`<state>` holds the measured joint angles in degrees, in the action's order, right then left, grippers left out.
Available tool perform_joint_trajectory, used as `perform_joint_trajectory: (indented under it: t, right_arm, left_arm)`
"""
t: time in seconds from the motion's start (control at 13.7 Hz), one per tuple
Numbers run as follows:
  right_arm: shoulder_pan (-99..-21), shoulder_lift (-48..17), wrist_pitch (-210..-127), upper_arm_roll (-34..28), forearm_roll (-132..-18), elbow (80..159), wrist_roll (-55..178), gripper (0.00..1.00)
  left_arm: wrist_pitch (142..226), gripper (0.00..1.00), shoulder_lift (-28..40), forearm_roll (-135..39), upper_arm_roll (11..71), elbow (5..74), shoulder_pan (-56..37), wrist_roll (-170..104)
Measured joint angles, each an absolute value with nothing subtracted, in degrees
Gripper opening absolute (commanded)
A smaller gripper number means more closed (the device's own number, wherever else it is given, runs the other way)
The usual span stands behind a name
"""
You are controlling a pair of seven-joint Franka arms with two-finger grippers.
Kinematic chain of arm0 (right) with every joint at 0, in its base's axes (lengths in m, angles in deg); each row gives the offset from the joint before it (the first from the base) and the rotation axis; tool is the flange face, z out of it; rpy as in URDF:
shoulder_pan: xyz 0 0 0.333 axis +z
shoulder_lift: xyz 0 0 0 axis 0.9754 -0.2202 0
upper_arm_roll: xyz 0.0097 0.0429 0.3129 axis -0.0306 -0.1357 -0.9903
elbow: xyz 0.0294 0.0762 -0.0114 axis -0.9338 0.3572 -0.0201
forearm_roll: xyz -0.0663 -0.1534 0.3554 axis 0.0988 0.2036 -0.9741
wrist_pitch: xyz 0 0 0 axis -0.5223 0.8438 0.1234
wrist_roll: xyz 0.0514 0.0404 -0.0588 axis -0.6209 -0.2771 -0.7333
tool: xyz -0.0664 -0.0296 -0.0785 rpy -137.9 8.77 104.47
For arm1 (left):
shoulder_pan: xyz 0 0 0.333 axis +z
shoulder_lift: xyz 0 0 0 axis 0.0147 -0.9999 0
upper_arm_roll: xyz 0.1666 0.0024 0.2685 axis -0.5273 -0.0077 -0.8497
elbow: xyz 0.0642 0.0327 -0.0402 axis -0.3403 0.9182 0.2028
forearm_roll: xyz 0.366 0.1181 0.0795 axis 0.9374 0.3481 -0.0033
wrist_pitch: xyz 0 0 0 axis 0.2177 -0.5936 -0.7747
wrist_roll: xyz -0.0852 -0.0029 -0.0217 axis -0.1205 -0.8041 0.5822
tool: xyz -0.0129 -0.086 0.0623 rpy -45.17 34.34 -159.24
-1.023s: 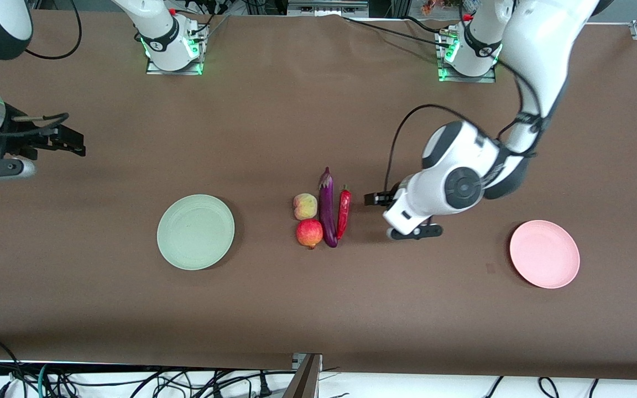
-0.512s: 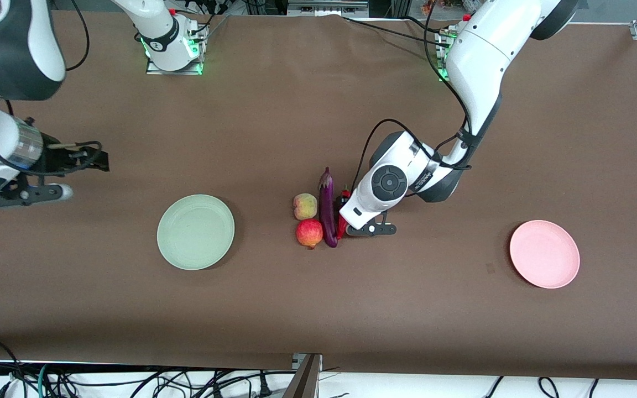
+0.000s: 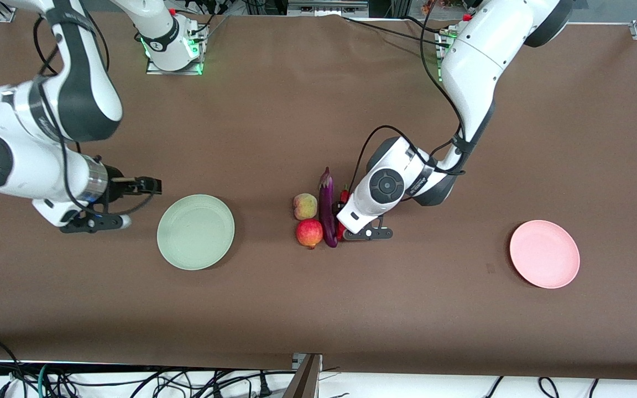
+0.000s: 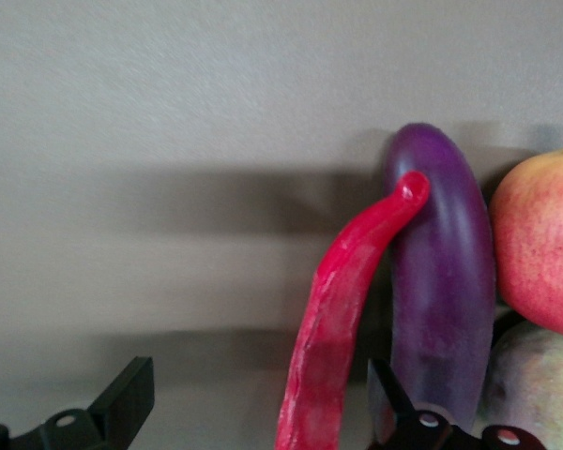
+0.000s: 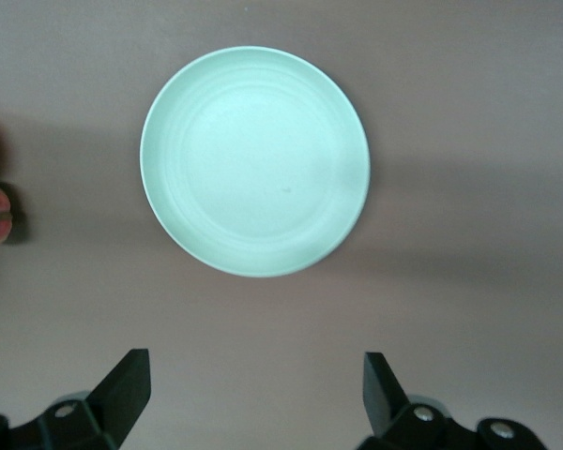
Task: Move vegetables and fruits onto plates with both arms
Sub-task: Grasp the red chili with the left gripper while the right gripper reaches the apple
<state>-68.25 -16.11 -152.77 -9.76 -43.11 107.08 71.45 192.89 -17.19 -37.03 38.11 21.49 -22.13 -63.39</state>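
Observation:
The purple eggplant (image 3: 327, 207) lies mid-table with the red chili (image 3: 344, 195) against it on the left arm's side. The pale yellow fruit (image 3: 305, 206) and the red-orange fruit (image 3: 309, 232) lie on its other side. My left gripper (image 3: 343, 210) is low over the chili, which the wrist mostly hides. In the left wrist view my left gripper (image 4: 258, 408) is open with the chili (image 4: 342, 319) between the jaws, one finger between chili and eggplant (image 4: 446, 300). My right gripper (image 3: 154, 185) is open and empty beside the green plate (image 3: 196, 232). The right wrist view shows it (image 5: 253, 394) open before the plate (image 5: 253, 159).
The pink plate (image 3: 544, 254) sits toward the left arm's end of the table, well apart from the produce. Both arm bases stand along the table's edge farthest from the front camera. Cables hang below the edge nearest that camera.
My right arm has swung in from the table's end to just beside the green plate. My left gripper has closed in on the chili and now straddles it.

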Motion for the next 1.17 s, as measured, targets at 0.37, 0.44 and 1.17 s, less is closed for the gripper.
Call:
perform_joint_trajectory:
  t: [0.37, 0.44, 1.17]
  right_arm:
    - [-63.67, -19.77, -156.46, -9.82, -43.16, 107.02, 76.31, 1.0]
    - [-63.0, -19.92, -156.83, -9.83, -43.16, 107.02, 77.29, 1.0]
    - [-54.0, -22.52, -164.22, -10.08, -43.38, 107.02, 91.1, 1.0]
  left_arm:
    - [193.23, 0.68, -18.62, -37.03, 37.9, 21.29, -23.35, -64.64]
    - [193.42, 0.29, -18.82, -37.03, 37.64, 21.14, -23.69, -64.86]
    - [191.94, 0.0, -17.73, -34.7, 35.18, 18.21, -18.45, -51.29]
